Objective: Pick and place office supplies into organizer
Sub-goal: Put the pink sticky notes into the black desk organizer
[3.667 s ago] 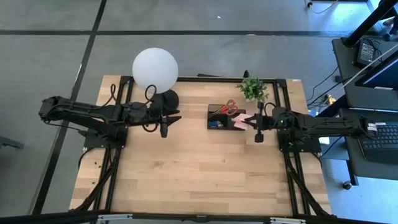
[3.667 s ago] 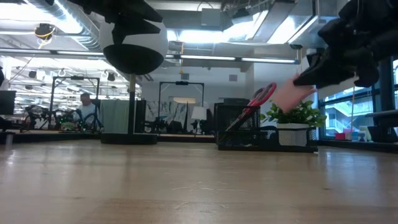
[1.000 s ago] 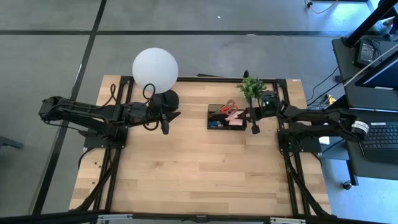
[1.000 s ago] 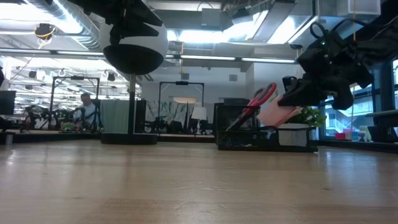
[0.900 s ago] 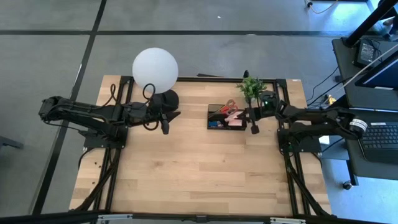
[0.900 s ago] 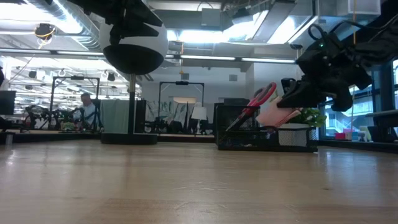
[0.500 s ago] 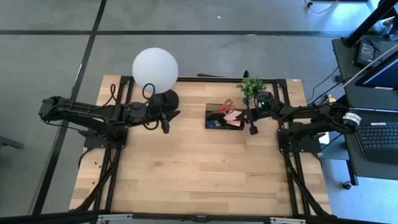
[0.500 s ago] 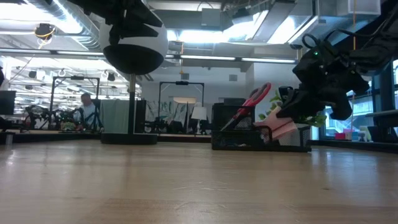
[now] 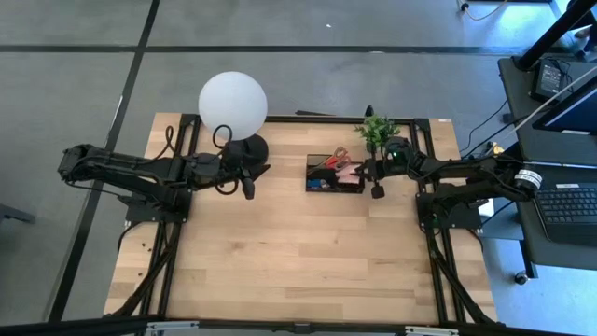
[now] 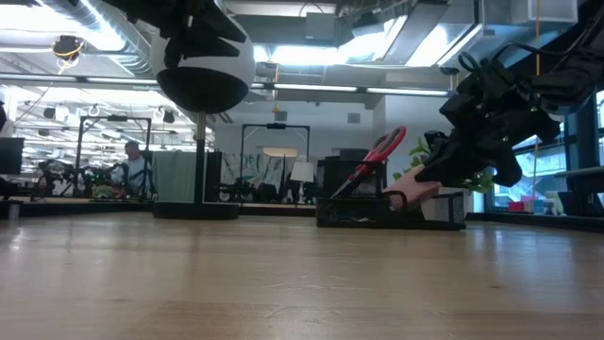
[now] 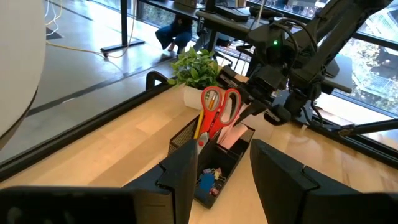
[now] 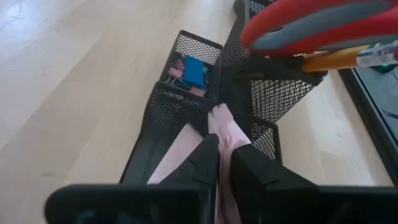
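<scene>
The black mesh organizer [image 9: 334, 175] stands at the table's far middle, with red-handled scissors [image 11: 215, 109] and a pencil upright in its tall compartment. A blue eraser [image 12: 193, 71] lies in a low compartment. My right gripper [image 9: 370, 174] is at the organizer's right end, shut on the pink sticky-note pad [image 12: 226, 133], which reaches into a low compartment. My left gripper [image 11: 221, 177] is open, hanging still beside the lamp base [image 9: 244, 149], left of the organizer. My right gripper pinches the pink pad's near end [image 12: 222, 155] between its two fingers [image 12: 205, 163]. It comes slanting down from the table's right side. The pad tilts down, its far end [image 12: 219, 115] inside the organizer's compartment against the mesh wall [image 12: 180, 106]. In the low view the pad [image 10: 415, 187] sticks up above the rim.
A white globe lamp [image 9: 232, 103] stands far left of the organizer. A small green potted plant [image 9: 377, 133] sits just behind my right gripper. The wooden table [image 9: 298, 261] stretches toward the near edge. A desk with a keyboard [image 9: 569, 201] lies off the right side.
My right gripper has moved toward the table's left and down, tipping its fingers lower, and has carried the pink pad down into the organizer. The organizer has slid a little toward the left along the table.
</scene>
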